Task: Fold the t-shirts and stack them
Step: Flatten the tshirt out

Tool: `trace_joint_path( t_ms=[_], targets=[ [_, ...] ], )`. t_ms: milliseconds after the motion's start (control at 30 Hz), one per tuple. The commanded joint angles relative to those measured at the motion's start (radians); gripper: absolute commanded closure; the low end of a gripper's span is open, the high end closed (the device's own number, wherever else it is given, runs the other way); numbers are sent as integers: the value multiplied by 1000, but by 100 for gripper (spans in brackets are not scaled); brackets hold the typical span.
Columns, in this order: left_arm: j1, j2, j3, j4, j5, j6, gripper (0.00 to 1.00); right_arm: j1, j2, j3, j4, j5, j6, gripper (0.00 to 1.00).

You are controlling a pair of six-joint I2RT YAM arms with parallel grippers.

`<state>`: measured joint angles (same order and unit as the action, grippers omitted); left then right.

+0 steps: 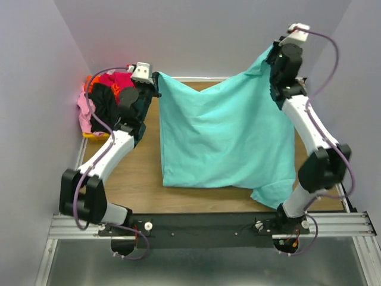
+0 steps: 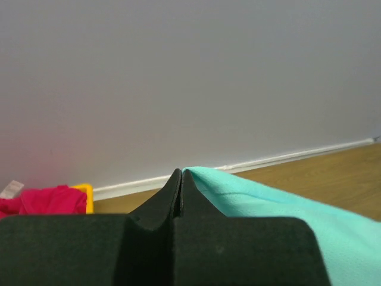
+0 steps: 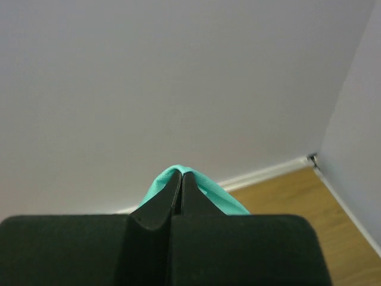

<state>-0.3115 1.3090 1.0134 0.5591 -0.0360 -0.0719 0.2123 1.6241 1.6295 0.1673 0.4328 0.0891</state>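
As the soft turquoise cotton t-shirt (image 1: 220, 137) hangs limp and spread over the brown wooden table (image 1: 137, 179), with the left gripper (image 2: 181, 173) and right gripper (image 3: 181, 174) each clamped on an upper corner, it likely handles light, floppy and slip-prone, with edges and corners the best holds.

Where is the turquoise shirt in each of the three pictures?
Top view: turquoise shirt spread across the middle.
Left wrist: lower right, at the left hand's tip.
Right wrist: centre, behind the right hand's tip.
Shared: white strip at the wall's foot.
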Motion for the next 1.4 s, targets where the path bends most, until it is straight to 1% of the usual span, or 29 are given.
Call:
trace_joint_path(
  t_ms=[0, 33, 67, 100, 133, 167, 200, 300, 333, 433, 467, 533, 567, 600, 667, 700, 800, 833, 967, 1067, 1233, 1367],
  targets=[
    [48, 232, 198, 87, -111, -3, 77, -69, 267, 167, 44, 37, 61, 99],
    [57, 333, 242, 85, -119, -9, 62, -77, 331, 220, 13, 18, 67, 86],
    [61, 378, 284, 81, -125, -11, 47, -85, 389, 293, -27, -8, 73, 35],
    [68, 415, 328, 70, -117, -6, 32, -91, 458, 425, -75, -28, 83, 14],
    [68, 449, 418, 23, -113, 1, 5, -93, 546, 485, -119, -48, 98, 3],
    [66, 493, 451, 6, -104, 1, 2, -91, 577, 519, -196, -67, 110, 0],
    [66, 499, 474, 1, -79, -6, 2, -91, 577, 501, -209, -98, 132, 0],
    [54, 480, 459, 7, -61, -17, 2, -91, 530, 417, -207, -134, 164, 0],
    [49, 454, 432, 7, -59, -19, 2, -93, 487, 352, -207, -153, 176, 0],
    [34, 397, 337, 12, -36, -42, 2, -91, 415, 224, -207, -189, 213, 0],
    [31, 383, 309, 12, -22, -51, 2, -91, 366, 131, -207, -193, 222, 0],
    [16, 354, 225, 12, 8, -86, 2, -93, 324, 42, -207, -206, 256, 0],
    [8, 349, 199, 13, 16, -100, 2, -91, 286, -32, -206, -206, 264, 0],
    [3, 345, 151, 15, 22, -115, 2, -91, 272, -75, -207, -212, 288, 0],
    [-20, 340, 113, 13, 21, -132, 2, -93, 244, -135, -207, -221, 307, 0],
    [-24, 337, 79, 12, 22, -140, 2, -91, 221, -190, -207, -224, 322, 0],
    [-49, 340, 37, 13, 31, -172, 2, -91, 197, -253, -209, -243, 343, 0],
    [-55, 342, 15, 12, 31, -181, 2, -93, 180, -298, -210, -246, 360, 0],
    [-78, 361, -22, 18, 87, -223, 2, -93, 164, -374, -210, -267, 403, 0],
    [-93, 398, -24, 28, 134, -249, 2, -91, 190, -405, -210, -299, 423, 0],
    [-115, 470, -25, 27, 146, -307, 2, -93, 253, -413, -212, -336, 432, 0],
    [-124, 504, -39, 9, 87, -341, 2, -91, 286, -415, -212, -365, 440, 0]
  ],
)
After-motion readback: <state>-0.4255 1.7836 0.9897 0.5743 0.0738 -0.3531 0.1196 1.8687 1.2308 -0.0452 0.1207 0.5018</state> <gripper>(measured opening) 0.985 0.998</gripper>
